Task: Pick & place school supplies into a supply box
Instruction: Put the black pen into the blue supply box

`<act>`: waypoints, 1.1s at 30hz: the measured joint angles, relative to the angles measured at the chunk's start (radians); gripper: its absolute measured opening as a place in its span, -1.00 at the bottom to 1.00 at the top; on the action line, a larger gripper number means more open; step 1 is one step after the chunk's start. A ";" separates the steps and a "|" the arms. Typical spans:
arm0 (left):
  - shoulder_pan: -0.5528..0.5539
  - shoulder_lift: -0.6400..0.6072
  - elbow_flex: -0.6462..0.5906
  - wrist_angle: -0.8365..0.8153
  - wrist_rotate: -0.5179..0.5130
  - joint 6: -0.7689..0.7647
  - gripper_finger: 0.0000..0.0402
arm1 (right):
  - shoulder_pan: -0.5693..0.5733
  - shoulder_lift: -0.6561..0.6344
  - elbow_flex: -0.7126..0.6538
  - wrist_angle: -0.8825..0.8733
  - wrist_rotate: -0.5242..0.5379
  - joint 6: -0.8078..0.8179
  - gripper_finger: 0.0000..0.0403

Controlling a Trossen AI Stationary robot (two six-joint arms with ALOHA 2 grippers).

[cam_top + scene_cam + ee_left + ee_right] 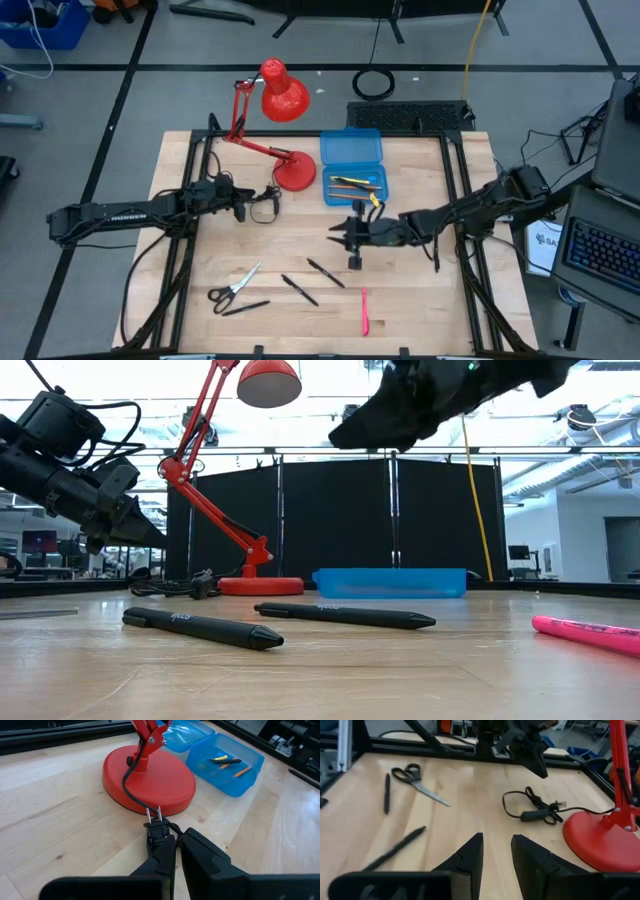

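Observation:
The blue supply box (330, 185) lies open on the table's far side. It holds two orange pencils (242, 771), a yellow marker (218, 758) and a black pen (227, 762). On the near half of the table lie the scissors (232, 288), three black pens (245, 307) (300, 290) (325, 272) and a pink pen (364, 310). My right gripper (497, 850) hangs open and empty above the table's middle, near the box. My left gripper (177, 857) is shut and raised over the lamp cord's plug (157, 827), left of the lamp base.
A red desk lamp stands on its round base (294, 172) just left of the box, its arm (240, 125) and shade (283, 95) reaching beyond the far edge. Its black cord (535, 807) lies coiled on the table beside the base. Bare wood lies between the pens and the box.

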 joint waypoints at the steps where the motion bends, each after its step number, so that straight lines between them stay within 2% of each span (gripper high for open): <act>1: 0.000 0.000 0.000 0.000 0.000 0.000 -0.85 | 0.013 0.000 0.000 0.004 0.007 0.002 -0.56; 7: 0.000 0.000 0.000 0.000 0.000 -0.003 -0.85 | 0.076 0.000 0.000 0.052 0.008 0.040 -0.56; 18: 0.000 0.000 0.000 0.000 0.000 -0.003 -0.85 | 0.108 0.000 0.000 -0.015 0.001 0.148 -0.56; 26: 0.000 0.000 0.000 0.000 0.000 0.002 -0.85 | 0.106 0.000 0.077 -0.261 -0.001 0.287 -0.56; 33: 0.000 0.000 0.000 0.000 0.000 0.002 -0.85 | 0.108 0.038 0.130 -0.273 -0.081 0.358 -0.56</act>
